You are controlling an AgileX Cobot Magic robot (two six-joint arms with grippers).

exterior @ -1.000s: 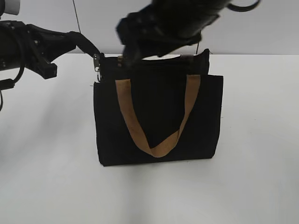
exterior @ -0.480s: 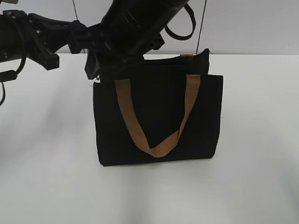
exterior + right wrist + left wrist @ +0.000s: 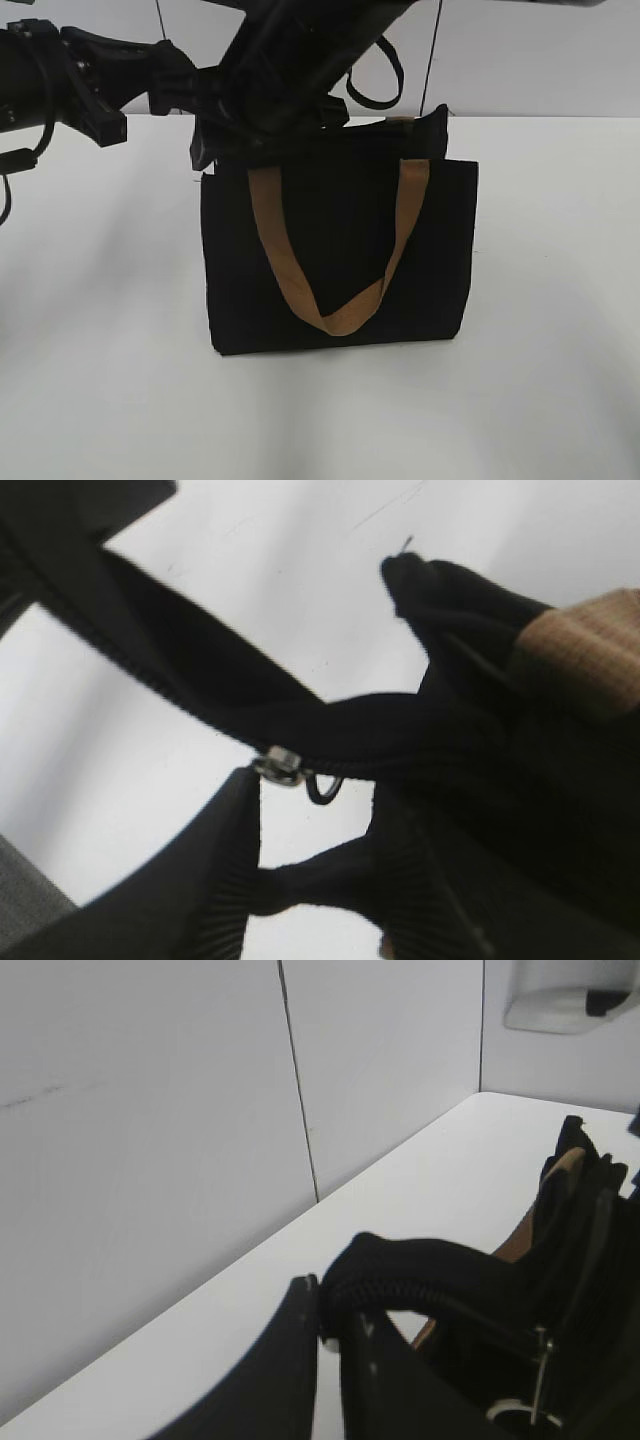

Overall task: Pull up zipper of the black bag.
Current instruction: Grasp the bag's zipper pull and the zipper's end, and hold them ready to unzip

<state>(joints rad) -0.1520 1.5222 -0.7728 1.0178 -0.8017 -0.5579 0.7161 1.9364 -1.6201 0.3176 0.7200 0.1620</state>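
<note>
The black bag (image 3: 340, 250) stands upright mid-table, a tan strap handle (image 3: 268, 235) hanging down its front. My left gripper (image 3: 330, 1312) is shut on the black fabric at the bag's top left corner and holds it taut. The right arm reaches across to that same corner (image 3: 215, 148). In the right wrist view the right gripper (image 3: 315, 800) is open. The zipper's silver pull tab (image 3: 280, 766) sits at its left fingertip on the black zip line (image 3: 180, 670). In the exterior view the tab is hidden behind the right arm.
The bag stands on a white table (image 3: 540, 380) with a pale panelled wall (image 3: 150, 1110) close behind it. A black cable loop (image 3: 375, 85) hangs from the right arm above the bag. A white fixture (image 3: 570, 1005) is mounted on the right arm.
The right arm has swung left along the bag's top edge to its left corner, now covering the silver tab seen one second ago. The left arm and bag have barely moved.
</note>
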